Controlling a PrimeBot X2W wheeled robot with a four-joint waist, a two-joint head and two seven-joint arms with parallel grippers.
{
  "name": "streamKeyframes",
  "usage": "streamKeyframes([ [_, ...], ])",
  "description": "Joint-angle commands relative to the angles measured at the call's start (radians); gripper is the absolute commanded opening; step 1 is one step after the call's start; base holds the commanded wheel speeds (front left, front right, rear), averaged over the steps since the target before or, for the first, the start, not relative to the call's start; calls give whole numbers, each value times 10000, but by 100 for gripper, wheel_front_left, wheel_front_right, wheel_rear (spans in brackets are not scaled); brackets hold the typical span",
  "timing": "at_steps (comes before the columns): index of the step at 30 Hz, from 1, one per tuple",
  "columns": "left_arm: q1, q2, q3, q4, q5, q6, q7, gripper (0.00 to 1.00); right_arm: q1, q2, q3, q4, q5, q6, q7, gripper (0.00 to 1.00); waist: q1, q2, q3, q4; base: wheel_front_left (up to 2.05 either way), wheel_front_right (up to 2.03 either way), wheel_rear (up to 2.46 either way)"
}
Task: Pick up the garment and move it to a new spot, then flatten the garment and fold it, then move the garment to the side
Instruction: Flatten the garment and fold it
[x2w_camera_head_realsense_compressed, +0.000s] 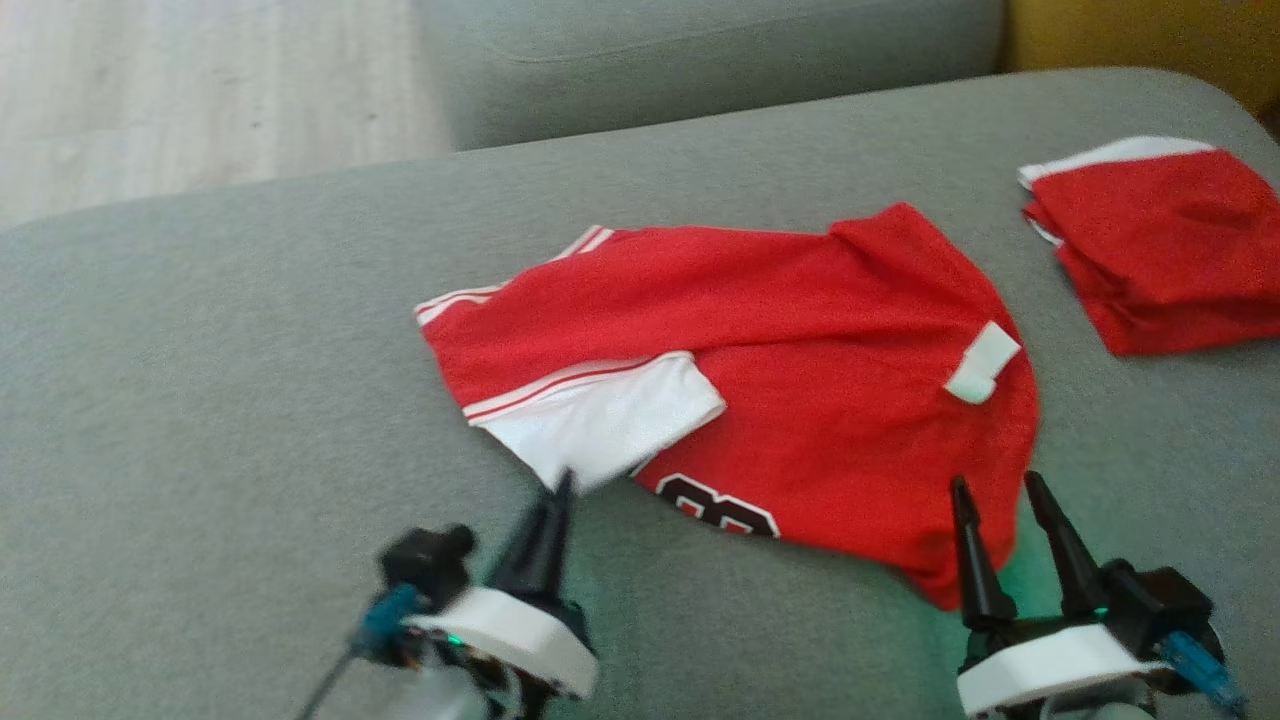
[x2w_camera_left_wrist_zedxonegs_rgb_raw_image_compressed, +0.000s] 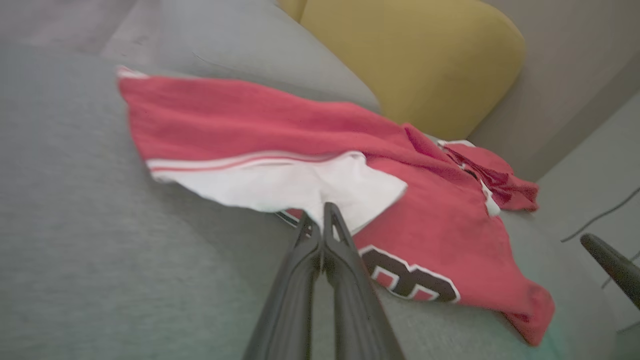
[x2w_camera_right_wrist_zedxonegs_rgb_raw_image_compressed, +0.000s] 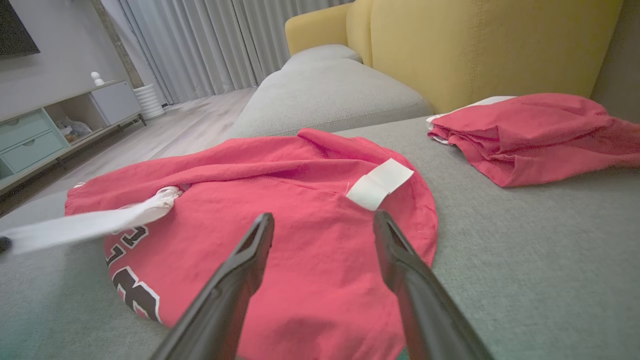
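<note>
The garment (x2w_camera_head_realsense_compressed: 800, 340) is a red jersey with white sleeves and a black number, spread rumpled on the grey sofa seat (x2w_camera_head_realsense_compressed: 200, 400). My left gripper (x2w_camera_head_realsense_compressed: 565, 482) is shut on the near edge of its white sleeve (x2w_camera_head_realsense_compressed: 610, 420). In the left wrist view the two fingers (x2w_camera_left_wrist_zedxonegs_rgb_raw_image_compressed: 320, 212) meet on that white cloth (x2w_camera_left_wrist_zedxonegs_rgb_raw_image_compressed: 300, 185). My right gripper (x2w_camera_head_realsense_compressed: 995, 485) stands open just above the garment's near right corner. The right wrist view has its fingers (x2w_camera_right_wrist_zedxonegs_rgb_raw_image_compressed: 324, 217) apart over red fabric (x2w_camera_right_wrist_zedxonegs_rgb_raw_image_compressed: 310, 260), near a white tag (x2w_camera_right_wrist_zedxonegs_rgb_raw_image_compressed: 380, 182).
A second red garment (x2w_camera_head_realsense_compressed: 1160, 240) lies folded at the far right of the seat, apart from the jersey. Another grey cushion (x2w_camera_head_realsense_compressed: 700, 50) sits behind, with a yellow chair (x2w_camera_right_wrist_zedxonegs_rgb_raw_image_compressed: 475, 45) beyond it. Wooden floor (x2w_camera_head_realsense_compressed: 200, 90) lies at the far left.
</note>
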Motion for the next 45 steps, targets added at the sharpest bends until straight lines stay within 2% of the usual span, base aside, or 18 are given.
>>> streamKeyframes([
  [1,-62,491,559,-1019,-32,230,48,0,-94,-51,109,-352,-82,-7,-38,100,0,0,-101,415,0,0,0],
  [4,389,1302,967,-3037,-107,797,486,0,-61,-119,-96,-446,-65,-7,-38,100,0,0,-123,802,0,0,0],
  [8,1090,2396,1750,-5617,-275,1646,1044,0,-184,-528,-171,-466,52,-7,-38,100,0,0,-39,1220,0,0,0],
  [11,1558,2988,2347,-7151,-594,2068,1410,0,-309,-868,-334,-504,230,-7,-38,100,0,0,66,1568,0,0,0],
  [14,1998,3445,2979,-8069,-1017,2279,1590,0,-397,-1247,-286,-398,542,-7,-38,100,0,0,152,1895,0,0,0],
  [18,2424,3916,3723,-8467,-1309,2490,1585,0,-550,-1799,-5,-76,1309,-7,-38,100,0,0,356,2354,0,0,0],
  [24,2574,4021,4065,-8420,-1586,2334,1419,0,-1162,-2636,1465,174,3387,-7,239,100,0,0,617,2774,0,0,0],
  [28,2447,3943,3969,-8329,-1632,2180,1385,0,-1965,-3583,2503,-15,4989,-7,1003,100,0,0,779,2973,0,0,0],
  [32,2155,3866,3735,-8143,-1575,2016,1451,0,-2547,-4529,3053,-118,6167,-7,1743,100,0,0,782,3244,0,0,0],
  [38,1687,3710,3482,-7950,-1444,1858,1459,0,-2301,-5285,3156,-458,6961,-7,1554,100,0,0,681,3379,0,0,0],
  [45,1581,3735,3652,-7792,-1423,1924,1335,0,-1082,-5499,3508,-1129,7244,-7,1240,100,0,0,622,3055,0,0,0],
])
